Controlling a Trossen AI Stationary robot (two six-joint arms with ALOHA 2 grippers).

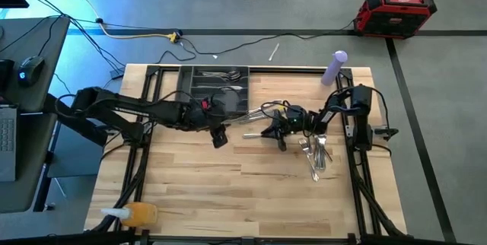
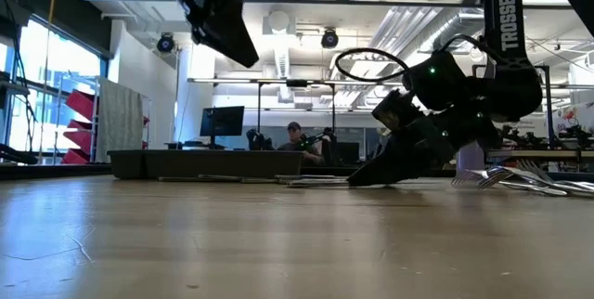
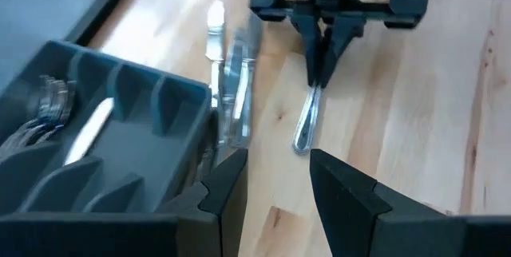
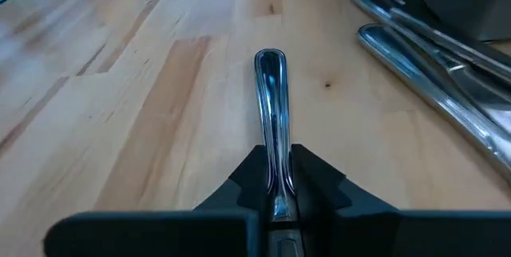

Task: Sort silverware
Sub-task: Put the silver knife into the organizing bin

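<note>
The right gripper (image 4: 275, 197) is clenched on a silver handle (image 4: 271, 105) lying on the table (image 1: 228, 192) just beside the tray (image 1: 194, 77); the piece's working end is hidden between the fingers. The left gripper (image 3: 275, 181) hovers over the table beside the tray, fingers apart and empty. Loose knives (image 3: 231, 89) lie against the tray, and a silverware pile (image 1: 316, 154) sits well beyond them. A purple bottle (image 1: 335, 68) stands farther along the tray's edge of the table.
</note>
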